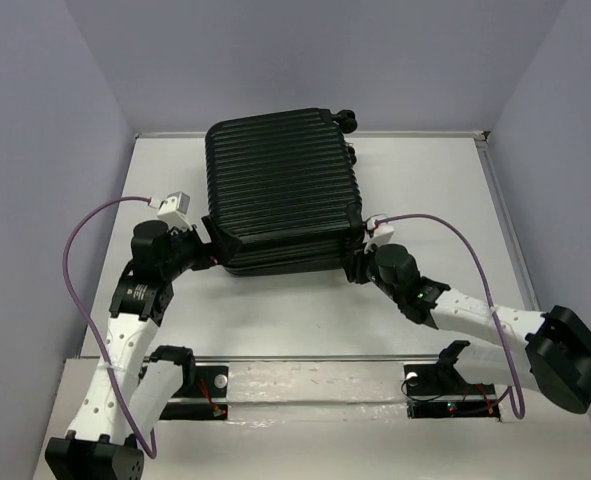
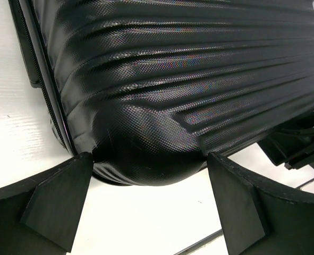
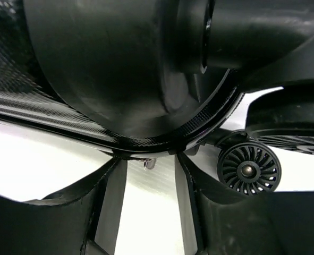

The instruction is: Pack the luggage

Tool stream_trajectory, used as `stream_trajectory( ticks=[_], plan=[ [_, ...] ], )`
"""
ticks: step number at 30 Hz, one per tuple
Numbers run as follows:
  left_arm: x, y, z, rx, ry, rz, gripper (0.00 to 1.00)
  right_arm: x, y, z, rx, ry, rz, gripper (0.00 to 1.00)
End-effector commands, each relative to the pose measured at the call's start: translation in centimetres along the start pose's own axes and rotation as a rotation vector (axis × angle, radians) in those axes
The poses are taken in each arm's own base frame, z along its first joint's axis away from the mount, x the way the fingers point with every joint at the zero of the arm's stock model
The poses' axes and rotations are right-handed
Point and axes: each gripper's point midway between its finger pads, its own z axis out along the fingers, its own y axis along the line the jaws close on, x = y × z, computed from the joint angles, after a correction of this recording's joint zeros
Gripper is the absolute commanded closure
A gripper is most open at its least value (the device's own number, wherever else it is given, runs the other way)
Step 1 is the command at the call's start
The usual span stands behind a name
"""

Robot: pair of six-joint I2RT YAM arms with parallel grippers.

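One luggage (image 1: 280, 190) flat, wheels (image 3: 248, 169) rightward (ribs (image 1: 275, 165) crosswise) | both jaws parted at near corners

tbl (image 1: 275, 320): white, flat | walls (image 1: 55, 100): pale lilac, 3 sides | mount rail (image 1: 315, 382): near edge

No text, label, brand, number or sign can be read on the luggage (image 1: 280, 190) or anywhere else in the three views.
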Motion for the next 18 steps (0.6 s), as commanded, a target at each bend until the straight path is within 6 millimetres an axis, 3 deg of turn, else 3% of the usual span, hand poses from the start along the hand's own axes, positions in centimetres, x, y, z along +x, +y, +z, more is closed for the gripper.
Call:
stream_trajectory(
  ticks=[1,4,9,14,15,18],
  plan=[
    [-2.0,-1.9,0.4,0.091,-0.054,0.036,0.01,-4.6,1.7,0.8,-0.045,-0.137,-0.015,0.58],
    [-1.9,-1.9,0.6,0.096,-0.046,0.035,0.01,-4.8,1.8,0.8,-0.052,-0.149,-0.015,0.65],
    [-1.9,-2.2,1.0,0.118,-0.044,0.026,0.01,-4.3,2.0,1.4,-0.061,-0.137,-0.022,0.68],
    [-2.5,-3.0,1.0,0.152,-0.052,0.025,0.01,-4.2,2.6,1.2,-0.103,-0.152,-0.003,0.88],
    [-2.6,-3.1,1.0,0.159,-0.055,0.024,0.01,-4.2,3.2,1.1,-0.132,-0.148,0.013,0.93],
    [-3.0,-3.9,0.8,0.189,-0.067,0.022,0.01,-3.1,4.7,1.1,-0.169,-0.114,0.025,0.93]
  ],
)
